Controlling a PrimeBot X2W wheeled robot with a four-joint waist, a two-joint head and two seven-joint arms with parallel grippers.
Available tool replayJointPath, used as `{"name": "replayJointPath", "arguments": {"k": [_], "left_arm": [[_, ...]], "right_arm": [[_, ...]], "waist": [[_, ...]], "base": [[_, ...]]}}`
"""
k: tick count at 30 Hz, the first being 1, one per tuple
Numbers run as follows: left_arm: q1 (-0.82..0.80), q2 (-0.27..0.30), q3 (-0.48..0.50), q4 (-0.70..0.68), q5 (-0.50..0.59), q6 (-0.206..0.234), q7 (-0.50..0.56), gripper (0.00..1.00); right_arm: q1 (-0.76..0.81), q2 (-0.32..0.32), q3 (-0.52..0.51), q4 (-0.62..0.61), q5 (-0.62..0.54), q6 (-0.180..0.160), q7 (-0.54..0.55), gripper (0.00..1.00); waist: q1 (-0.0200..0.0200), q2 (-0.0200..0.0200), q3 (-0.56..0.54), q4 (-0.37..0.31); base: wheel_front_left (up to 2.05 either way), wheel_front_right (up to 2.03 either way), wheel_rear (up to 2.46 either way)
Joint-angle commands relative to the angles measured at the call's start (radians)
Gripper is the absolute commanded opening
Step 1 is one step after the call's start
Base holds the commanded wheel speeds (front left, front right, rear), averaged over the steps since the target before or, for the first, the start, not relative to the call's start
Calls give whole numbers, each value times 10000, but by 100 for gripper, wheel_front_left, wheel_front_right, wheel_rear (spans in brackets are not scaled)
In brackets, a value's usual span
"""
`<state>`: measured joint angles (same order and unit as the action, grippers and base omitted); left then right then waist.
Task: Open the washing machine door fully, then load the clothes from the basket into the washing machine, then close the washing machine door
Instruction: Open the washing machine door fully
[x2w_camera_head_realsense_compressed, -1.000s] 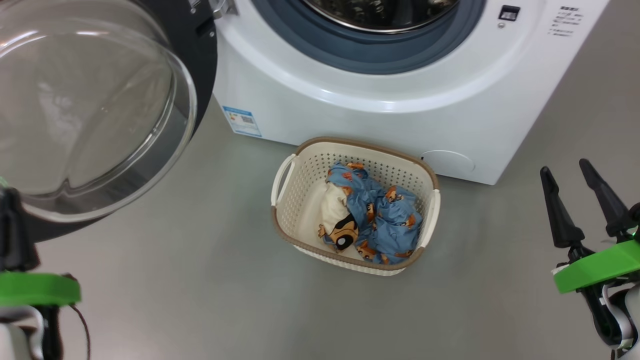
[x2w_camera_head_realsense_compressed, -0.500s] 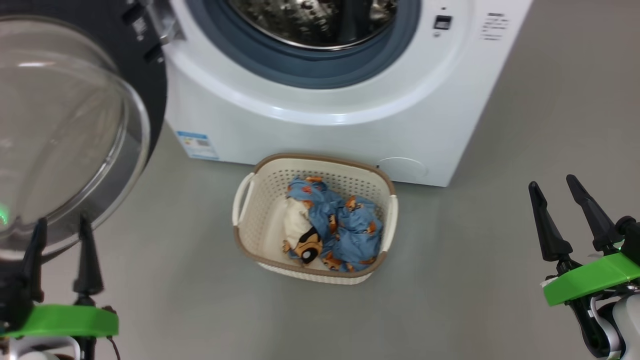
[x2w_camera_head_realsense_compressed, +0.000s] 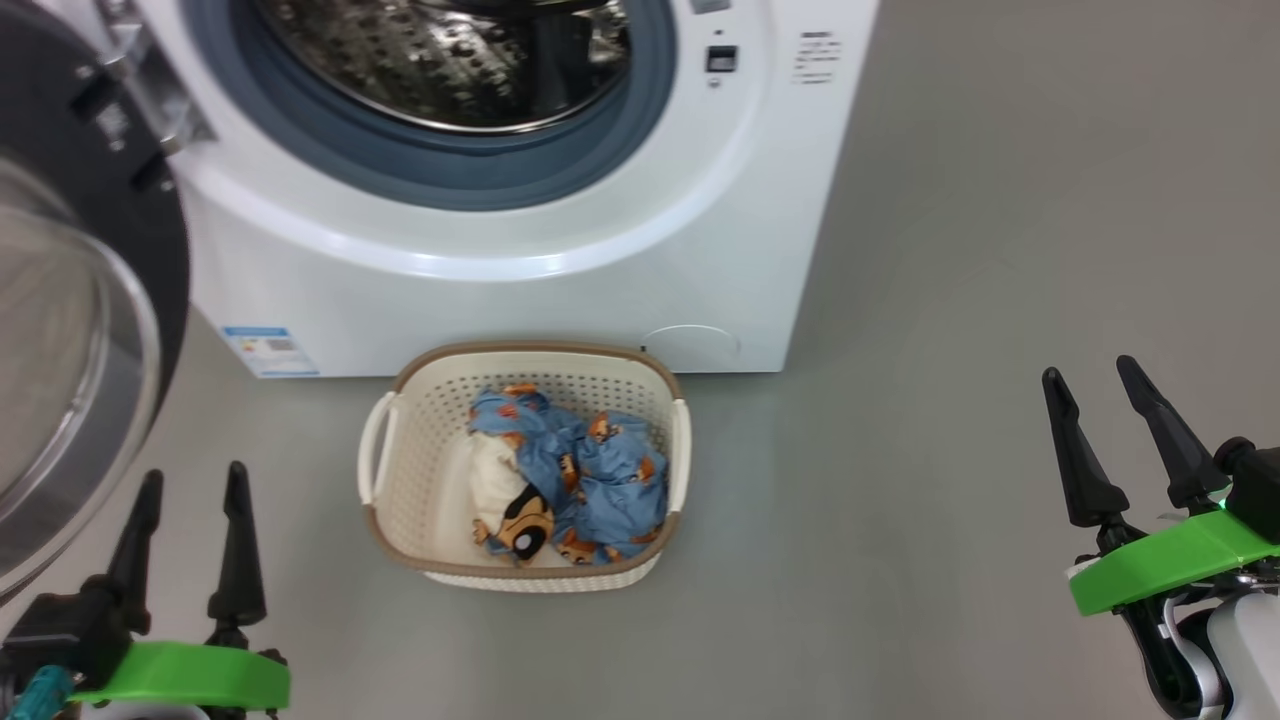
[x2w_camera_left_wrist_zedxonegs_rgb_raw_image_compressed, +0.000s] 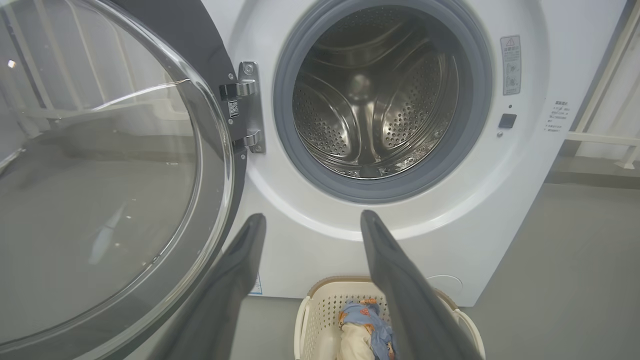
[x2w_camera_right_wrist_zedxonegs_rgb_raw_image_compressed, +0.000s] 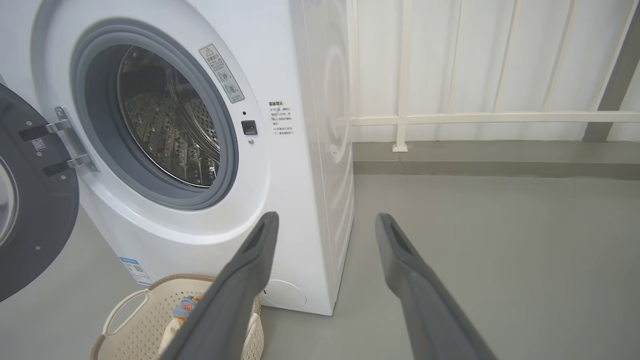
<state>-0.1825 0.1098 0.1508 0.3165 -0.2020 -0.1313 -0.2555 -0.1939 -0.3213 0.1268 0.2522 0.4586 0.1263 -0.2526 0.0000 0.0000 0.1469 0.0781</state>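
Jaws on both arms stood parted and empty. The left jaws were low at the left of the head view, their fingers apart with only floor between them. The right jaws were likewise spread at the far right, fingers holding nothing.

The washing machine door hung swung out on its hinge at the left of the washing machine, its glass bowl just beside and above the left jaws. Whether it was at its full swing I could not tell. The basket sat on the floor right before the machine's front, between the two arms, nearer the left jaws and well apart from the right ones. The clothes lay heaped toward its right side, blue bear-print fabric beside a cream piece, none of it in the drum.

Several things could go wrong, as I judged it:
- A reach by the left jaws could clip the door's bowl or rim, since it bulged so close by.
- A shallow pinch might lift one garment only, or snag the perforated wall and drag the light basket.
- A trailing sleeve could catch on the grey-blue ring and be trapped when the door closed
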Motion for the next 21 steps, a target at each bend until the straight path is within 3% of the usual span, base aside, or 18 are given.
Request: {"name": "replayJointPath", "arguments": {"k": [1, 9, 21], "left_arm": [[-22, 176, 212, -248, -18, 6, -63, 100], [77, 115, -74, -245, -46, 6, -63, 100], [254, 173, -471, -534, -158, 6, -63, 100]], "right_arm": [[152, -119, 160, -190, -82, 44, -92, 100], [260, -72, 108, -166, -69, 44, -92, 100], [413, -40, -60, -194, -124, 44, -92, 100]], "waist": [[0, 0, -32, -502], [0, 0, -121, -939], [0, 0, -212, -1026]], "base": [[0, 0, 0], [0, 0, 0], [0, 0, 0]]}}
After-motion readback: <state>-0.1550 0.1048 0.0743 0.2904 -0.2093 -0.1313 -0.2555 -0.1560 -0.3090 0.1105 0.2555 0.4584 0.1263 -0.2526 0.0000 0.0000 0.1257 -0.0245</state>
